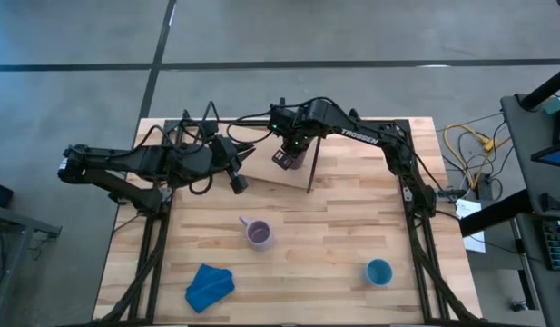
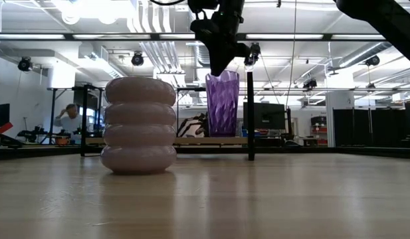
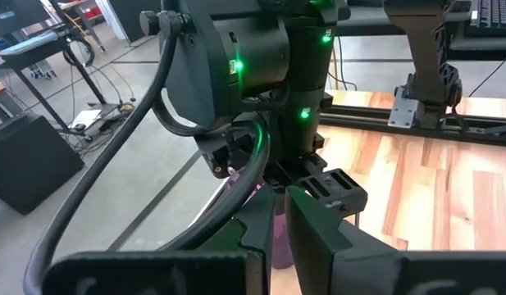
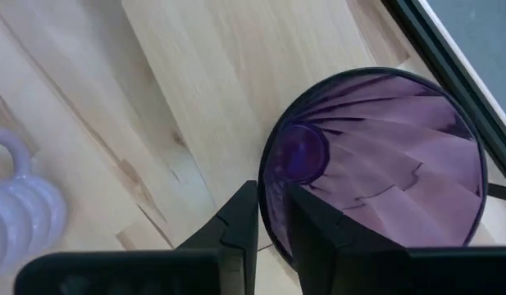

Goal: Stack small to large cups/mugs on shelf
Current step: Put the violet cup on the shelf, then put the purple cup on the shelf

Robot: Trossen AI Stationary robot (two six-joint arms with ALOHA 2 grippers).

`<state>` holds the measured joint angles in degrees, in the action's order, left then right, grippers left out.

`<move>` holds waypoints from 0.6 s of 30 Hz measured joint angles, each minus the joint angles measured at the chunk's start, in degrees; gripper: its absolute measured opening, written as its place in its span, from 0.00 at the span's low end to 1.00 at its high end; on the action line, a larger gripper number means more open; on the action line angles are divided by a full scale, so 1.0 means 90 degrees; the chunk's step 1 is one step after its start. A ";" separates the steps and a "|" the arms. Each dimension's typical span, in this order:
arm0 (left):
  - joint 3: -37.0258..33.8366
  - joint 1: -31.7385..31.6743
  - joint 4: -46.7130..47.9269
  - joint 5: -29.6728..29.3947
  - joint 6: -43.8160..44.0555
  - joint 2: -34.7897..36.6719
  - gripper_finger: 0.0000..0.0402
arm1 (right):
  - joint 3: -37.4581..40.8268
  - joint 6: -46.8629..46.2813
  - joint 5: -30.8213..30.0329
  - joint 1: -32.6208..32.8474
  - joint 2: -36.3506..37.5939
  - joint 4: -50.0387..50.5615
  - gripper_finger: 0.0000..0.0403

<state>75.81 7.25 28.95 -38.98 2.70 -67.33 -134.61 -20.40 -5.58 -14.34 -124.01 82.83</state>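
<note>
Purple tumbler (image 4: 376, 164) rim sits between your right gripper (image 4: 273, 217) fingers, which pinch its wall from above; the tumbler stands upright on the shelf (image 1: 284, 177) at the table's far side. Count that as the large cup placed, though not yet released. Your left gripper (image 1: 236, 182) hovers just beside the shelf; its fingers are shut. Left to do: lavender mug (image 1: 258, 233) mid-table and blue cup (image 1: 378, 272) near the front right edge, both off the shelf, nothing nested.
</note>
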 joint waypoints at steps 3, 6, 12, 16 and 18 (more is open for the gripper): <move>-0.0005 0.0002 0.0005 0.0005 0.0000 0.0000 0.05 | 0.0000 -0.0020 0.0000 0.0024 0.0000 0.0002 0.13; -0.0005 0.0002 0.0002 0.0007 -0.0002 0.0000 0.05 | 0.0000 -0.0066 0.0001 0.0076 0.0017 0.0005 0.13; -0.0005 0.0002 0.0009 0.0007 -0.0002 0.0000 0.05 | -0.0029 -0.0071 0.0000 0.0236 0.0128 -0.0003 0.13; -0.0003 0.0002 0.0010 0.0007 0.0000 0.0000 0.05 | -0.0029 -0.0204 0.0002 0.0439 0.0418 -0.0054 0.13; -0.0003 0.0002 0.0037 0.0007 0.0002 0.0000 0.05 | -0.0034 -0.0209 0.0001 0.0541 0.0595 -0.0068 0.13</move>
<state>75.79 7.27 29.28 -38.92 2.72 -67.33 -134.91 -22.28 -5.58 -9.47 -118.65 82.21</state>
